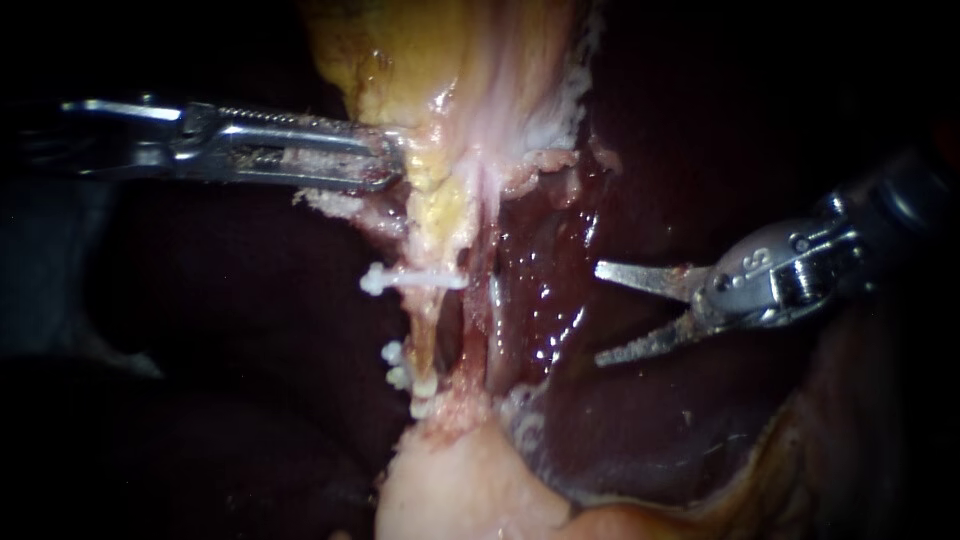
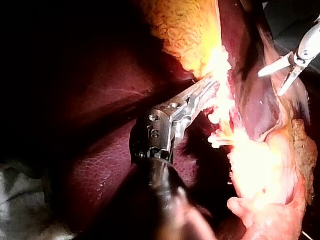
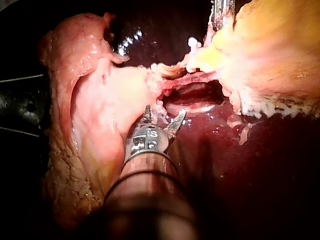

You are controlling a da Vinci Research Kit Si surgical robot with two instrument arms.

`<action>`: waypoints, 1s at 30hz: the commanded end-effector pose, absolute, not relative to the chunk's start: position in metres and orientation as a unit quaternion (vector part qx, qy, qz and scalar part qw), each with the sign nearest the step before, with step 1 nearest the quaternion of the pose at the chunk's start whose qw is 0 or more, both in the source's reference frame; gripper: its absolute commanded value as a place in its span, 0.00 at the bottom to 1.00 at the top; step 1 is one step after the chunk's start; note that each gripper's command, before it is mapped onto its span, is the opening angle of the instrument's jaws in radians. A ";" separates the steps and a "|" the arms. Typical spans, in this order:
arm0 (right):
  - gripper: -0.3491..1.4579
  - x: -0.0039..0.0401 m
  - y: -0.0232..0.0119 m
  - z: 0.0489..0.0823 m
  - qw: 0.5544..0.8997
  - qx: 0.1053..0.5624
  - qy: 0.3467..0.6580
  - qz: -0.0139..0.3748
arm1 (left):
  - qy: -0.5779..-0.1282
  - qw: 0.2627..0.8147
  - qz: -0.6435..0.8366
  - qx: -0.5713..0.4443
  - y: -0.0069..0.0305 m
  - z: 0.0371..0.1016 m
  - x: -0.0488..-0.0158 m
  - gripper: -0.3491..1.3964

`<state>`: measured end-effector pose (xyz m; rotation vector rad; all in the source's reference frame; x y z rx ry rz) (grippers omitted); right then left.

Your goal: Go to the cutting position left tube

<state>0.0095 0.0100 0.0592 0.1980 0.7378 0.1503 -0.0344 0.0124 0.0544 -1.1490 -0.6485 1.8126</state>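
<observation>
The left instrument (image 1: pixel 392 160) is clamping the lower end of the gallbladder (image 1: pixel 440 70), both jaws pressing on the yellowish tissue. The right instrument (image 1: pixel 600 313) is hovering over the liver (image 1: pixel 640 420) with its jaws standing wide apart and gripping nothing. Its tips are pointing toward the left tube (image 1: pixel 428 330), which is running down from the gallbladder, carrying white clips (image 1: pixel 400 278), well apart from those jaws

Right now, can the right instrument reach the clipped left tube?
Probably yes: the right instrument faces the left tube across bare liver, though a pale strand beside that tube stands partly between.
</observation>
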 end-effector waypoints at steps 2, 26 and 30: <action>0.99 0.0095 0.0100 0.0592 0.925 0.096 0.360 0.073 | -0.261 0.435 0.728 -0.462 0.0125 0.0543 -0.0342 0.00; 0.99 0.0113 0.0093 0.0585 0.902 0.158 0.396 0.064 | -0.260 0.453 0.715 -0.466 0.0154 0.0477 -0.0280 0.00; 0.99 0.0136 0.0084 0.0580 0.884 0.178 0.425 0.077 | -0.259 0.453 0.715 -0.466 0.0153 0.0478 -0.0280 0.00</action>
